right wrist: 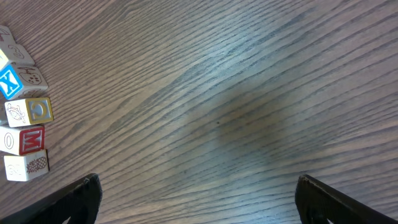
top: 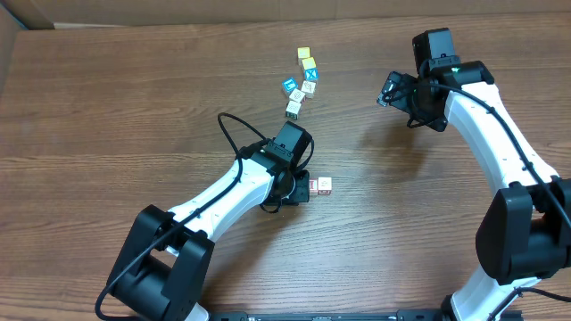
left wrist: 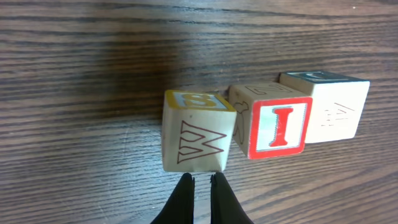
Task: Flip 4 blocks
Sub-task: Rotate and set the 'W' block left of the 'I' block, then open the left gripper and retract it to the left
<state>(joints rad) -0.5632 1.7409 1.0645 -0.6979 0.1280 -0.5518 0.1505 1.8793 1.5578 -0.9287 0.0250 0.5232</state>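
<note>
Now, the left gripper (left wrist: 200, 179) has its black jaws pressed together with nothing between them. Its tips are right at the near edge of a pale wooden cube with a red outlined W (left wrist: 198, 140); whether they touch it cannot be told. That cube has softly rounded corners and a yellow-bordered top face. Tight against its right side sits a white-faced cube with a red border and a red letter I (left wrist: 280, 127), its paint glossy. Beyond that is a plain pale wooden cube with a faint engraved face (left wrist: 329, 112), its top edged in dark teal. All three stand in a row on the dark wood-grain table (left wrist: 74, 93). Meanwhile the right gripper (right wrist: 198, 183) is spread wide and empty over the table. A column of small lettered cubes (right wrist: 25, 112) lies well off to its left, among them a red M face and a blue X.
</note>
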